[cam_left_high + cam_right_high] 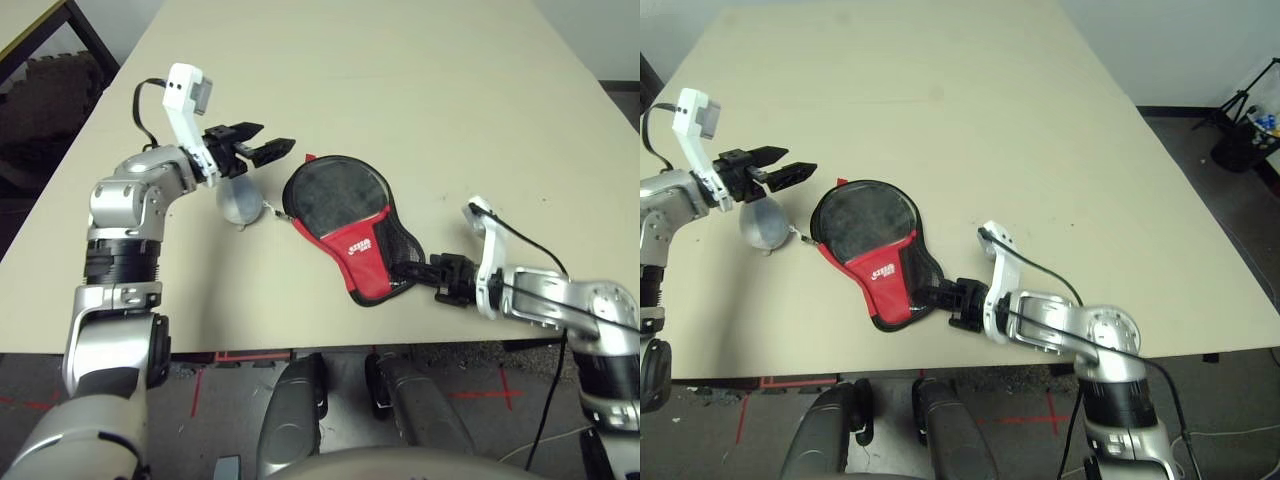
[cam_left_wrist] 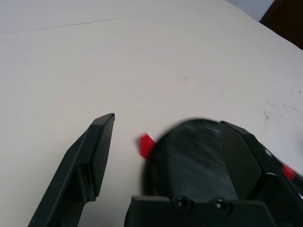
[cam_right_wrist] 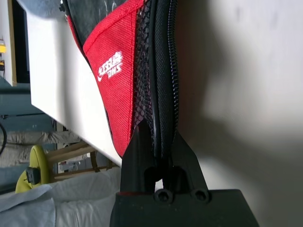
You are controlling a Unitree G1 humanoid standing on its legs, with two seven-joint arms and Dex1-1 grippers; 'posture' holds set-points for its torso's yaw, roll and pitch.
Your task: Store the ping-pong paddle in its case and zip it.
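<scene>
Lying flat on the counter [image 1: 420, 90], the case [image 1: 350, 225] is pinched at its narrow black zipper edge by the right gripper [image 1: 412, 270]. The left gripper [image 1: 268, 143] is held above the counter beside the case's round end, jaws spread apart.

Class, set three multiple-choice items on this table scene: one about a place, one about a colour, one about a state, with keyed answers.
1. What lies between the left gripper and the case?
A a grey pouch
B a ball
C a cup

2. The case's logo patch is:
A blue
B red
C green

3. The right gripper is:
A wide open
B shut on the case's edge
C holding the pouch

Answers: 1 A, the grey pouch sits under the left gripper beside the case; 2 B, white logo on red; 3 B, fingers pinch the zipper edge.
</scene>
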